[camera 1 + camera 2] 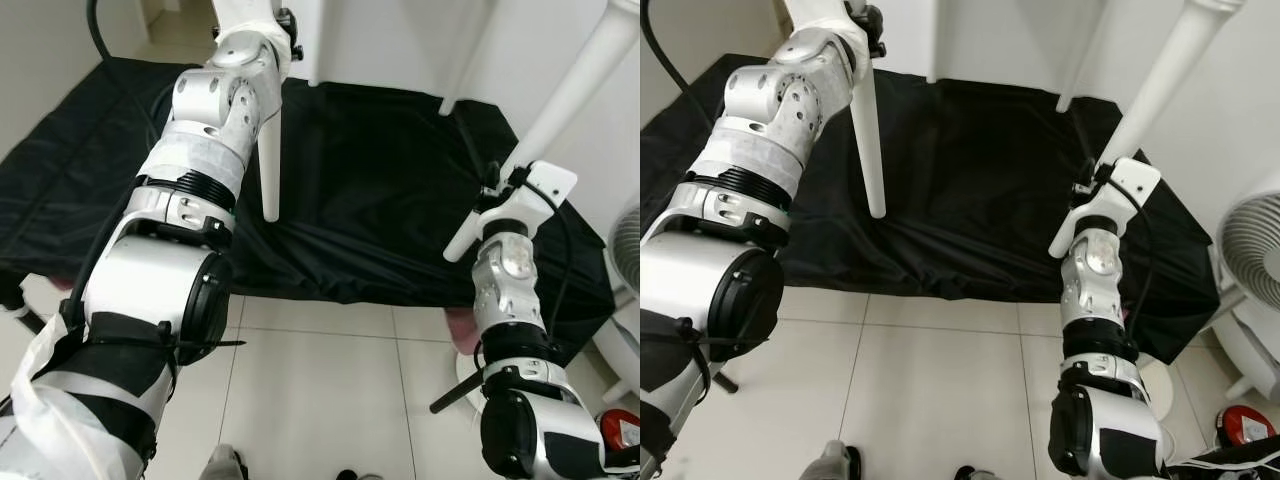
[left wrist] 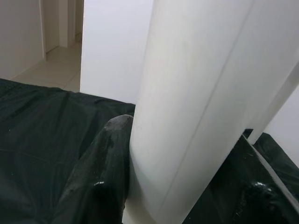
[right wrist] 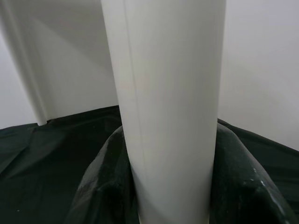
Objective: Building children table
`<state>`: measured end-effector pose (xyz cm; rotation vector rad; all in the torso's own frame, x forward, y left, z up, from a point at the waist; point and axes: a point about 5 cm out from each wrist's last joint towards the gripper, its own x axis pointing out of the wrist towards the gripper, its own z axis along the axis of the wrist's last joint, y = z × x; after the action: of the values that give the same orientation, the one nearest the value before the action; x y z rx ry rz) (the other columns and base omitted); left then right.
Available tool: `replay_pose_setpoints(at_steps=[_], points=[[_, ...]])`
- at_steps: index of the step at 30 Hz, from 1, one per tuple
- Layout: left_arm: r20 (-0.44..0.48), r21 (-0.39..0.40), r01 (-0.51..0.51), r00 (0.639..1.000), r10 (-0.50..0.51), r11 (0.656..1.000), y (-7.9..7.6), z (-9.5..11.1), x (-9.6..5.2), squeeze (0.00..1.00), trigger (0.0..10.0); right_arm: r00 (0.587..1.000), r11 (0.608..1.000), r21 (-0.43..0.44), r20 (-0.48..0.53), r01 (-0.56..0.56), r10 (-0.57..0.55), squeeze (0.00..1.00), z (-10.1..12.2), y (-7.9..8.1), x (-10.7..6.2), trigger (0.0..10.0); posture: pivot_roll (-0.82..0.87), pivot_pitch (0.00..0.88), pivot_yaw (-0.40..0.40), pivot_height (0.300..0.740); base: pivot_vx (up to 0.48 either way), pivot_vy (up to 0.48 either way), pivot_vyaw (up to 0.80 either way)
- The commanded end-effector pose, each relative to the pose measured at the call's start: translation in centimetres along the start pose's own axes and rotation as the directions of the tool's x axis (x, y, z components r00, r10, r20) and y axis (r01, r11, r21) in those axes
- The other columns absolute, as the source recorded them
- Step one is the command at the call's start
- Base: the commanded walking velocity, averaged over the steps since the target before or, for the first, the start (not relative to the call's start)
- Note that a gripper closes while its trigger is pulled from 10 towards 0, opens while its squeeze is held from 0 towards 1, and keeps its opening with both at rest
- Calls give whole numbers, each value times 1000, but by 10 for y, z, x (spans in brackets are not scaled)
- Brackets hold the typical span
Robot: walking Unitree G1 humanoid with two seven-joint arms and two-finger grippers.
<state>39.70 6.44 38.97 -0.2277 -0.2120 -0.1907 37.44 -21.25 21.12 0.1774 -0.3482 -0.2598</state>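
- Left arm: the left gripper (image 2: 187,196) is closed round a white table leg, the left leg (image 1: 268,160). The wrist view shows a black finger (image 2: 100,172) pressed against the leg's side. This leg hangs above the black cloth (image 1: 380,190), its free end pointing down toward the cloth's near edge.
- Middle: a white wall (image 1: 400,40) stands at the far side of the black cloth. Two further legs hang down in front of it from the tabletop above, out of view, so they look already fitted.
- Right arm: the right gripper (image 3: 170,186) grips the right leg (image 1: 1160,90), with black fingers (image 3: 100,182) on both sides of it. This leg slants up and away over the right end of the black cloth; its upper end meets a white part at the frame's top.
- Right of the black cloth: a white fan (image 1: 1245,260) stands on the tiled floor (image 1: 320,380).
- Step, as I judge it: moving the table upright, each arm holding one leg; whether either leg is already seated I cannot tell.
- Next move, likely: lower the table and set it down on its legs, holding the tabletop steady.
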Motion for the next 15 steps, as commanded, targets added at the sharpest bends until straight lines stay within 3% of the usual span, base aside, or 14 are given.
replay_pose_setpoints(at_steps=[1,7,8,9,10,13,14,15], points=[[130,-277,540,841,-526,795,-65,6,-15,0,0,953,976,101,-216,-195,213,0,-44,52,-21,0,136,146,-54,740,0,0,0],[84,-275,519,851,-518,809,-61,-10,-16,0,0,949,972,106,-219,-209,228,0,-44,55,-21,0,136,144,-54,740,0,0,0],[54,-270,506,858,-512,819,-59,-18,-16,0,10000,945,970,104,-225,-218,237,0,-45,56,-21,6824,136,142,-56,740,0,0,0],[54,-270,506,858,-512,819,-59,-18,-16,0,10000,945,970,104,-225,-218,237,0,-45,56,-21,6824,136,142,-56,740,0,0,0],[35,-265,497,861,-507,826,-57,-24,-17,0,10000,942,968,111,-228,-225,246,0,-45,56,-21,10000,136,142,-56,740,0,0,0],[-25,-225,435,892,-451,872,-42,-49,-19,0,10000,934,961,109,-230,-255,274,0,-47,56,-21,10000,136,142,-56,740,0,0,0],[-25,-225,435,892,-451,872,-42,-49,-19,0,10000,934,961,109,-230,-255,274,0,-47,56,-21,10000,136,142,-56,740,0,0,0],[-28,-228,430,894,-448,873,-40,-52,-21,0,10000,933,960,116,-231,-256,277,298,-48,55,-21,10000,138,143,-56,740,0,0,0]])
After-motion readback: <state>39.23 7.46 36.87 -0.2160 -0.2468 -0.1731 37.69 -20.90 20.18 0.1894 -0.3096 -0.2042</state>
